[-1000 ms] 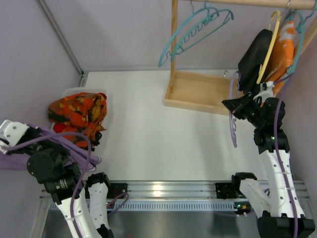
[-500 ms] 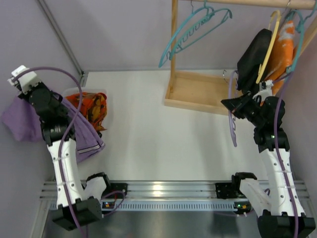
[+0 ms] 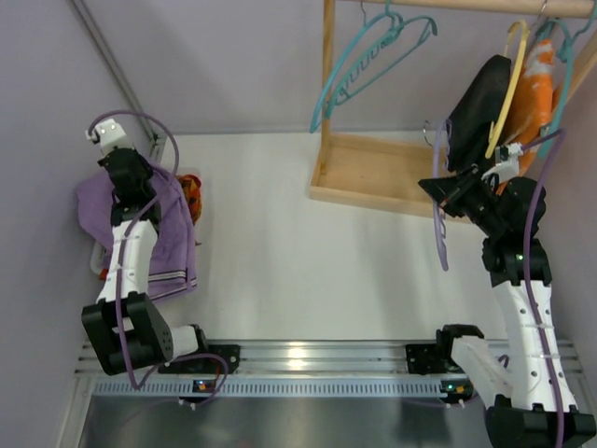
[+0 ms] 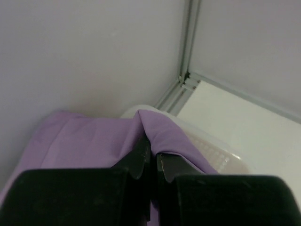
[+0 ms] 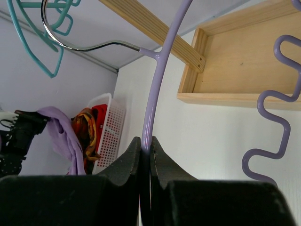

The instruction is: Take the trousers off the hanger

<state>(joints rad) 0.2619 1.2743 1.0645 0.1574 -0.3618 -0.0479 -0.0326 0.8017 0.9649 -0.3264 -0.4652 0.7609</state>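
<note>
Lavender-purple cloth trousers [image 3: 173, 233], thinly striped in white at the lower end, hang in the top view from the left gripper [image 3: 135, 179] at the left side of the white table [image 3: 298, 261]. They partly cover an orange patterned garment [image 3: 189, 187] and are well apart from the thin lavender-purple hanger [image 3: 438, 241] with a silver metal hook. The right gripper [image 3: 437, 191] holds that hanger in front of the wooden rack base [image 3: 373, 175]. Left wrist view: the black fingers are pressed together on a fold of the purple cloth, with a white mesh basket [image 4: 221, 157] behind. Right wrist view: the fingers pinch the hanger's arm below its hook, and the trousers drape at far left beside the basket.
</note>
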